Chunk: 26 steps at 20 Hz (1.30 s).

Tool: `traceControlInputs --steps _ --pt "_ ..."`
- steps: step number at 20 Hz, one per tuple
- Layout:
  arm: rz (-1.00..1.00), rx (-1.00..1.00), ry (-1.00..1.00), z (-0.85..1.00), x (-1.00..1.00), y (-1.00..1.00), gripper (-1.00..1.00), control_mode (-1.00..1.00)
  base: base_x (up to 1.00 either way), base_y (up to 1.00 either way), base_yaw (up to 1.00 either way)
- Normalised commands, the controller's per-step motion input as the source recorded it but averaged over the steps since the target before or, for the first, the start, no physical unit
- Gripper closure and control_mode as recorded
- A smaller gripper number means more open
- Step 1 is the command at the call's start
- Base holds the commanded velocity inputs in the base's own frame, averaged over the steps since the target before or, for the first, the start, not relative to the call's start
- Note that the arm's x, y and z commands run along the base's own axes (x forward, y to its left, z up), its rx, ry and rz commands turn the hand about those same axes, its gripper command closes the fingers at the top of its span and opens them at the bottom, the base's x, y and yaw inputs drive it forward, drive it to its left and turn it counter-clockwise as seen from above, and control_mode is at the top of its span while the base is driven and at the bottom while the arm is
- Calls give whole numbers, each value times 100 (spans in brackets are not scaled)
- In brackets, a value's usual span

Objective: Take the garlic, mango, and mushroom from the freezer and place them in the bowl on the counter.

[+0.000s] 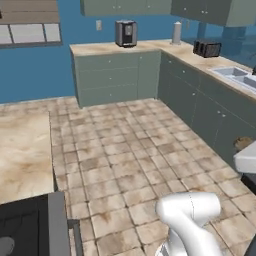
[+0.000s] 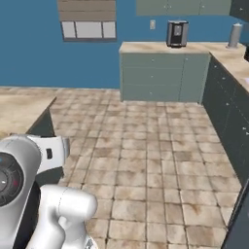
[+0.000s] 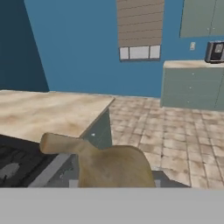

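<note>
A tan mushroom (image 3: 111, 166), its stem pointing left, sits at the bottom middle of the hand view and hides my fingertips. At the right edge of the left base view a small brown part of the mushroom (image 1: 243, 143) shows just above my white hand, where my gripper (image 1: 246, 149) is shut on it. The beige marble counter (image 1: 197, 57) with its white sink (image 1: 235, 75) runs along the right wall. The garlic, mango, bowl and freezer are out of view.
A marble-topped island (image 1: 22, 150) with a dark stove (image 1: 27, 225) stands at the left. A coffee machine (image 1: 126, 33) and a toaster (image 1: 207, 48) stand on the far counter. Tiled floor (image 1: 130, 150) lies open between island and cabinets.
</note>
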Motion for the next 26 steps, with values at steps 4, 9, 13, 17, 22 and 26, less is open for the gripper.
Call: traceControlInputs --steps 4,9,13,17,22,26 --pt "0 0 0 0 0 0 100 100 97 38 6" --pt "0 0 0 0 0 0 100 100 100 -59 5" --pt "0 0 0 0 0 0 100 100 95 -84 0" --pt "0 0 0 0 0 0 100 100 29 -79 -11" --pt "0 0 0 0 0 0 100 100 17 -33 -45" --pt "0 0 0 0 0 0 100 100 17 13 -69"
